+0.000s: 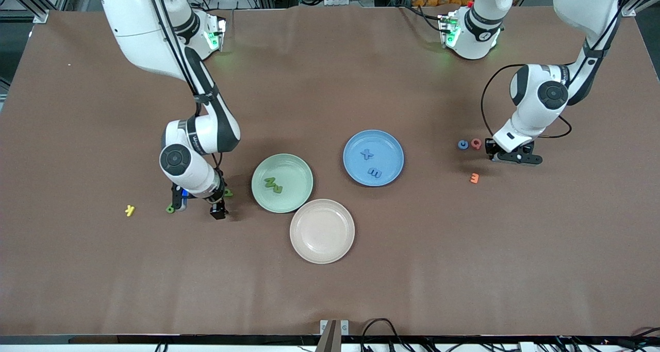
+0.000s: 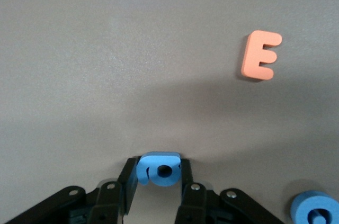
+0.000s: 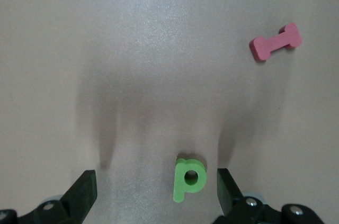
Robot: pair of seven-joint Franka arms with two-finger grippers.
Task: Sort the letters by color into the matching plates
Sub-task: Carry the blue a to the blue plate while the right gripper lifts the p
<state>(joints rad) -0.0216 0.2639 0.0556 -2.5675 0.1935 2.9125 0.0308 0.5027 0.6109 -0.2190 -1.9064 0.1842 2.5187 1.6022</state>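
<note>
My left gripper (image 2: 159, 168) is shut on a blue letter (image 2: 159, 172) at the table, and in the front view it (image 1: 497, 152) sits low beside another blue letter (image 1: 463, 144). My right gripper (image 3: 154, 181) stands open low over the table, with a green letter p (image 3: 188, 179) between its fingers, close to one of them. In the front view this gripper (image 1: 198, 206) has green letters (image 1: 170, 208) (image 1: 228, 192) at either side. The green plate (image 1: 296, 166) holds two green letters (image 1: 273, 185). Two blue letters (image 1: 370, 163) lie in the blue plate (image 1: 389, 148).
A beige-pink plate (image 1: 322, 231) lies nearer the front camera than the other two plates. An orange E (image 1: 474, 178) and a red letter (image 1: 476, 144) lie by my left gripper. A pink letter (image 3: 275, 42) and a yellow letter (image 1: 130, 210) lie near my right gripper.
</note>
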